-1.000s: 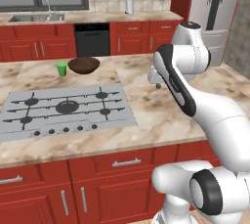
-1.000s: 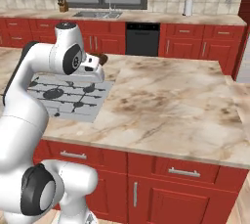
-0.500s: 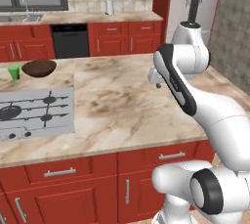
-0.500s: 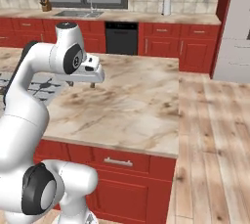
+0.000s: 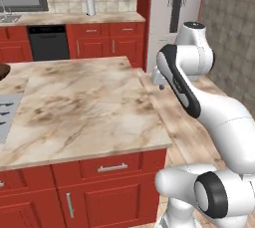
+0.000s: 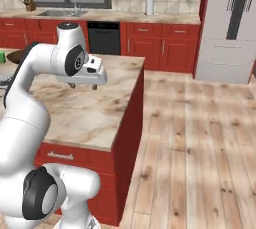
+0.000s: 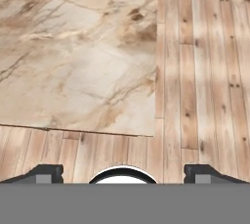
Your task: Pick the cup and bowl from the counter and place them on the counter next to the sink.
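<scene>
At the left edge of the left base view, a sliver of the dark-brown bowl (image 5: 2, 70) shows on the tan marble island counter (image 5: 84, 102). The right base view has the green cup (image 6: 2, 57) and the bowl (image 6: 14, 56) at its far left, partly behind my arm. My gripper (image 6: 84, 86) hangs open and empty over the island's right end, far from both. It also appears as gripper (image 5: 159, 85) past the counter's right edge. In the hand view the fingertips (image 7: 46, 173) stand wide apart above the counter corner (image 7: 73, 47) and wood floor. The sink (image 6: 55, 13) lies in the back counter.
A grey cooktop (image 5: 4, 115) takes up the island's left part. Along the back wall run red cabinets, a black dishwasher (image 6: 104, 37) and a paper towel roll (image 5: 90, 6). A steel fridge (image 6: 230, 28) stands at the right, with wood floor (image 6: 200, 138) beside the island.
The whole picture has slid left in both base views, so the base has driven to the right. Cup, bowl and cooktop now sit at the frame edges. The arm keeps its pose, gripper still open.
</scene>
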